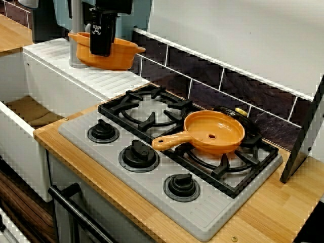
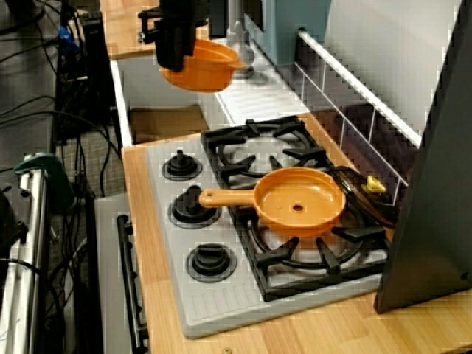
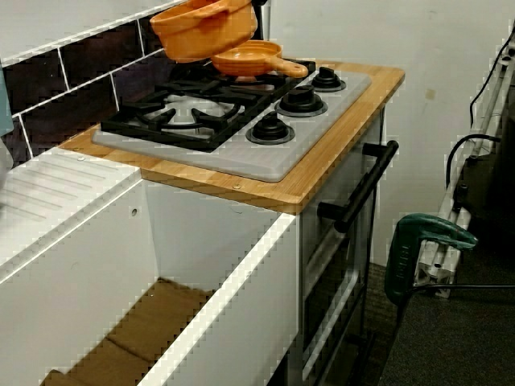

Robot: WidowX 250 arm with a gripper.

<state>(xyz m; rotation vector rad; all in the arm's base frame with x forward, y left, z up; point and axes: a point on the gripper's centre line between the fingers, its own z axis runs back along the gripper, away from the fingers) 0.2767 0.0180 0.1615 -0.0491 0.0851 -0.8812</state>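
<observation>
The sink [image 3: 241, 305], white-walled with a brown floor, lies nearest in the view from over the sink, and a green clamp [image 3: 422, 241] hangs off to one side by the oven front. Only this view shows the orange pot [image 3: 201, 28] from underneath, high in the frame with its base clear of everything. The fingers are cut off at the top edge there.

The view from the stove's front shows them. Black fingers [image 1: 101, 43] come straight down and pinch the pot's near rim, one outside the wall, the other hidden inside. Here the pot seems to sit on the ribbed white drainboard [image 1: 106, 78] beside a grey post [image 1: 76, 35]. The view from the stove's far end corrects that — the pot hangs in the air under the fingers, above the edge where drainboard meets sink.

Well apart from the fingers, on the far burner of the black grate [image 1: 152, 120], rests an orange pan [image 1: 215, 132], its handle pointing toward the knobs [image 1: 138, 154]. Behind the pan, farther yet from the fingers, a dark lid [image 1: 250, 121] with a yellow knob lies against the tiles — plain in the far-end view, hidden in the sink view. The stove sits in a wooden surface [image 1: 126, 197].
</observation>
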